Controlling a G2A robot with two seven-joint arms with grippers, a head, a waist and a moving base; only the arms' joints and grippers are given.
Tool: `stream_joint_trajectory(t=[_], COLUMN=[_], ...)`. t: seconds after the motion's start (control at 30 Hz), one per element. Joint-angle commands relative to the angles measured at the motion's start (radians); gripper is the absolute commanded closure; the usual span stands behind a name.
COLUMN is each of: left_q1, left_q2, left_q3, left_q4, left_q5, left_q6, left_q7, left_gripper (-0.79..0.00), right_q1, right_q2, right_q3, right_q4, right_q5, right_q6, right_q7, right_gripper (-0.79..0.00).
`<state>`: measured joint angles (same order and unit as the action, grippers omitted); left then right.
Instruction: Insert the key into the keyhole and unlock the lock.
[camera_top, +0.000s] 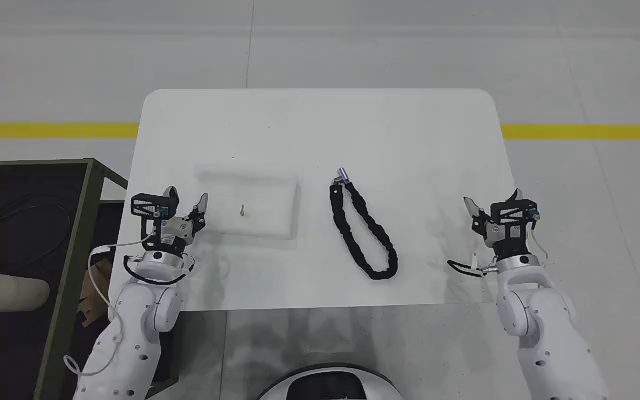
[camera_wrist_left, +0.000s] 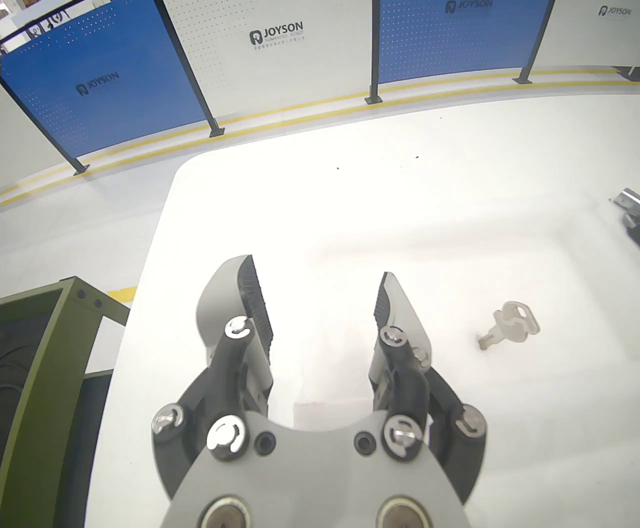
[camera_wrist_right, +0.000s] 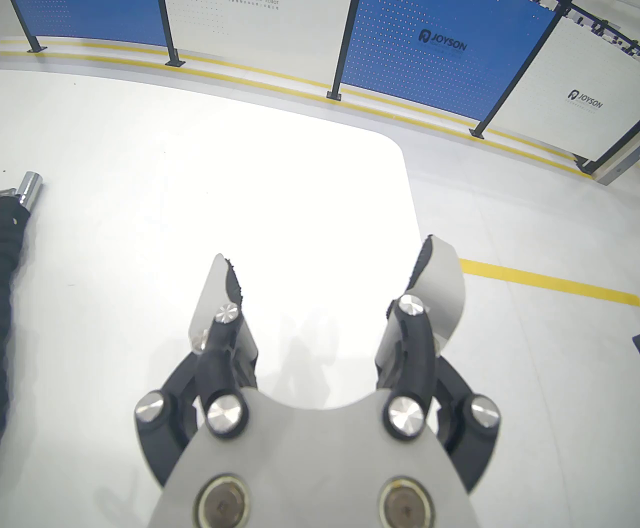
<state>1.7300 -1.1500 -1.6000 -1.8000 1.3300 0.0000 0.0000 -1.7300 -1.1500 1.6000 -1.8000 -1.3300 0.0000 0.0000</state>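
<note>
On the pad (camera_top: 272, 200), a small silver key (camera_wrist_left: 511, 326); left gripper (camera_wrist_left: 316, 270) part open, right gripper (camera_wrist_right: 325, 250) spread wide

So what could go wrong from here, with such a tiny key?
1. The key is small against the part-open left tool beside it. The tool may well knock it about on the white pad rather than pinch it.
2. The chain lock lies loose on the table, with the open right tool well apart from it. Unheld, it could slide when the key presses in.
3. The lock's metal end is small, so aiming looks fiddly.
</note>
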Motion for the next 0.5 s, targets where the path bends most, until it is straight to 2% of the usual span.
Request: stream_joint_trajectory(t=[0.0,0.1,0.17,0.27,0.37,0.47], left_q1=[-0.01,-0.06,-0.117,-0.238,-0.381,-0.521], left_q2=[0.0,0.001,0.003,0.009,0.017,0.025], left_q3=[-0.001,-0.026,-0.05,-0.084,-0.089,-0.028], left_q4=[-0.015,-0.088,-0.145,-0.2,-0.191,-0.125], left_q5=[-0.023,-0.127,-0.247,-0.438,-0.602,-0.628], left_q6=[-0.014,-0.035,-0.039,0.016,0.1,0.183], left_q7=[-0.036,-0.231,-0.456,-0.833,-1.175,-1.446], left_gripper=[-0.785,-0.785,-0.785,-0.785,-0.785,-0.785], right_q1=[0.0,0.0,0.0,0.0,0.0,0.0], right_q2=[0.0,0.0,0.0,0.0,0.0,0.0], right_q3=[0.0,0.0,0.0,0.0,0.0,0.0], right_q4=[0.0,0.0,0.0,0.0,0.0,0.0], right_q5=[0.0,0.0,0.0,0.0,0.0,0.0], right_q6=[0.0,0.0,0.0,0.0,0.0,0.0], right_q7=[0.0,0.0,0.0,0.0,0.0,0.0], right_gripper=[-0.785,-0.785,-0.785,-0.785,-0.785,-0.785])
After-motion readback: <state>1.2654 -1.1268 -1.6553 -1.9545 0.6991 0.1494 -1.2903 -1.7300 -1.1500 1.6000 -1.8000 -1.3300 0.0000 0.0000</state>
